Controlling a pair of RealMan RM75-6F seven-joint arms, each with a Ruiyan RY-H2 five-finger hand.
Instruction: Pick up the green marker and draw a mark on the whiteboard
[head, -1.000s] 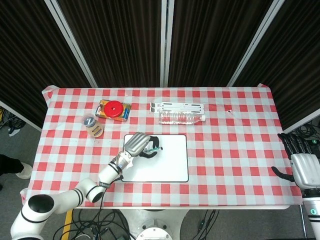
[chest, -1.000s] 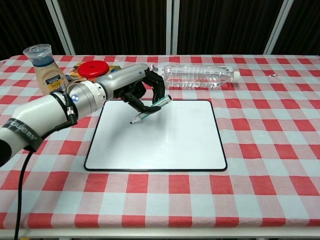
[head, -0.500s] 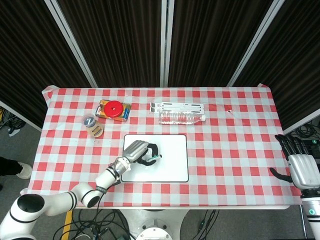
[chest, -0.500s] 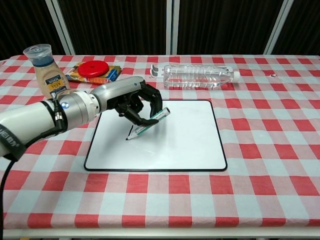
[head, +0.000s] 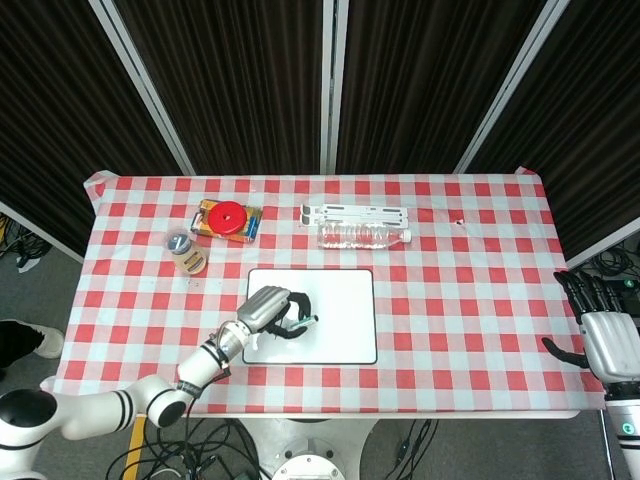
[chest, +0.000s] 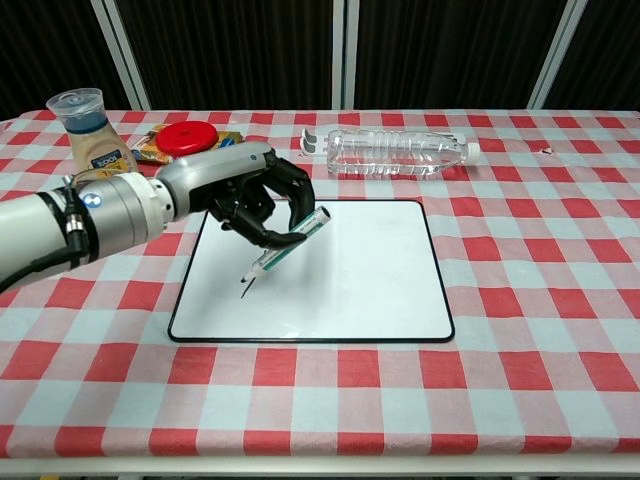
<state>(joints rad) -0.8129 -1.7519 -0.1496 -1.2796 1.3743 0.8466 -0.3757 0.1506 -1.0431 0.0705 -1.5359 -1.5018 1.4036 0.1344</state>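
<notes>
Red-and-white checked cloth (chest: 520, 300) is spread under the glossy rectangular whiteboard (chest: 350, 280), where the slim green marker (chest: 284, 247) is gripped, tip down, by the left hand (chest: 250, 195), while the right hand (head: 603, 335) is held with fingers apart.

Your green marker (chest: 287, 243) is a slim pen with a white body and green markings, pinched in the dark fingers (chest: 283, 237) of the left hand (chest: 252, 196) and tilted, its tip pointing down and out past the fingertips. The tip sits at or just above the whiteboard (chest: 350, 275); you cannot tell contact. That whiteboard is a white, dark-edged panel lying flat beneath the fingers.
</notes>
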